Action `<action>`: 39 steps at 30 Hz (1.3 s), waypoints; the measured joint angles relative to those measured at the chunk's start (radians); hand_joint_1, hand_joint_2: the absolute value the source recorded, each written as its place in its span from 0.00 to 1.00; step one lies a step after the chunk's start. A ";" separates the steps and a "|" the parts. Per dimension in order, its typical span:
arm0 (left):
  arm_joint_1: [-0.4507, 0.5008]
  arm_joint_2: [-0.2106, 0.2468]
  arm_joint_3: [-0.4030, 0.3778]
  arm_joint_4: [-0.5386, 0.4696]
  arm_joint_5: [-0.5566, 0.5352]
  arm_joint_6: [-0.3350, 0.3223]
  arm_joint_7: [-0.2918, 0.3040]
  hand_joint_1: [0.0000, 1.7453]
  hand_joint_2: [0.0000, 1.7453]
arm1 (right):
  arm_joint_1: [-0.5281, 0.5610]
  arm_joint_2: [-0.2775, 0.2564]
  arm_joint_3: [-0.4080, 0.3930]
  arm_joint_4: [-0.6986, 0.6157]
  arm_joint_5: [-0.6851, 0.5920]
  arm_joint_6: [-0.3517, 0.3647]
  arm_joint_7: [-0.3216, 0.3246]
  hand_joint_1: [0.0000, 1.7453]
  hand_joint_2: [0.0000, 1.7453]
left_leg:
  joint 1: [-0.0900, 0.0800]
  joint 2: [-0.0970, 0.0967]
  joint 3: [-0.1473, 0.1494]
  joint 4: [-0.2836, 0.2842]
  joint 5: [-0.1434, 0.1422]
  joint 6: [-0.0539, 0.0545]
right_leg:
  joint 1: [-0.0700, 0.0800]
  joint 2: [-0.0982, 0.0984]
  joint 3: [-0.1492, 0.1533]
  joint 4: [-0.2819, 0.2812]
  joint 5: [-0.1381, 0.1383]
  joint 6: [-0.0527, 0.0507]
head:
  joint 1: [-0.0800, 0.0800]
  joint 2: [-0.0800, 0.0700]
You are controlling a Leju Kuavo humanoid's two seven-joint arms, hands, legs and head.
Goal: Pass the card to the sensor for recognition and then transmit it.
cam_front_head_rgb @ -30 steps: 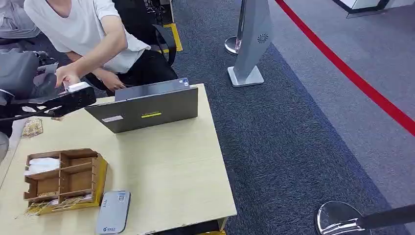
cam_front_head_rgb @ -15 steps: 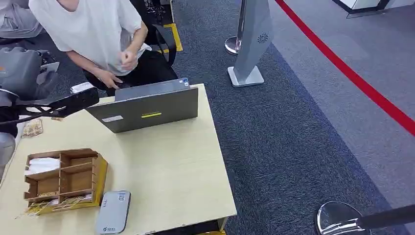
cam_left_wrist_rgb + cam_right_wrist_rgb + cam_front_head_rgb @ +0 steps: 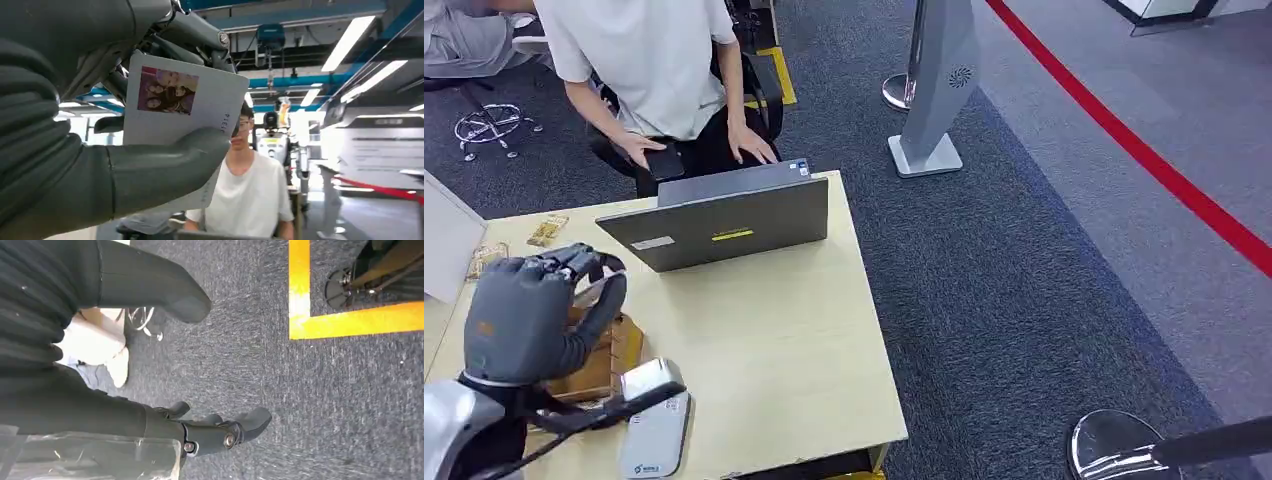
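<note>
Even bright overhead light on my head view, with soft, short shadows under the laptop (image 3: 724, 220) on the table (image 3: 774, 350). My left wrist view looks up at ceiling strip lights (image 3: 347, 42) that blow out white, leaving the near hand (image 3: 75, 165) dark and slightly soft. Right wrist view dimmer, carpet (image 3: 300, 405) sharp.

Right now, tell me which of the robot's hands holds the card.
The left hand: its thumb presses the white photo card against its fingers. The right hand hangs over carpet, holding nothing.

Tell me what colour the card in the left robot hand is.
White, with a small purple-toned photo of people; the card shows best in the left wrist view.
</note>
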 joint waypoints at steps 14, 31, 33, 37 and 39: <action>0.365 -0.094 0.047 0.027 -0.089 0.211 0.062 1.00 1.00 | -0.002 0.002 -0.026 -0.011 0.005 -0.028 -0.013 0.00 1.00 | 0.000 -0.003 0.000 0.000 0.000 0.000 | 0.000 -0.004 0.000 0.000 0.000 0.000 | 0.000 0.000; 0.406 -0.122 0.055 0.269 -0.091 0.356 0.083 1.00 1.00 | -0.006 0.002 -0.025 0.013 0.005 -0.070 -0.003 0.00 1.00 | 0.000 -0.003 0.000 0.000 0.000 0.000 | 0.000 -0.004 0.001 0.000 0.000 0.000 | 0.000 0.000; 0.404 -0.120 0.051 0.305 -0.088 0.371 0.084 1.00 1.00 | -0.008 0.000 -0.022 0.026 0.005 -0.081 -0.004 0.00 1.00 | 0.000 -0.003 0.000 0.000 0.000 0.000 | 0.000 -0.004 0.001 0.000 0.000 0.000 | 0.000 0.000; 0.394 -0.113 0.035 0.384 -0.067 0.378 0.093 1.00 1.00 | -0.016 -0.009 -0.014 0.064 0.005 -0.111 -0.004 0.00 1.00 | 0.000 -0.003 0.000 0.000 0.000 0.000 | 0.000 -0.004 0.001 0.000 0.000 0.000 | 0.000 0.000; 0.387 -0.110 0.024 0.416 -0.060 0.385 0.097 1.00 1.00 | -0.020 -0.013 -0.007 0.085 0.005 -0.119 -0.003 0.00 1.00 | 0.000 -0.003 0.000 0.000 0.000 0.000 | 0.000 -0.004 0.001 0.000 0.000 0.000 | 0.000 0.000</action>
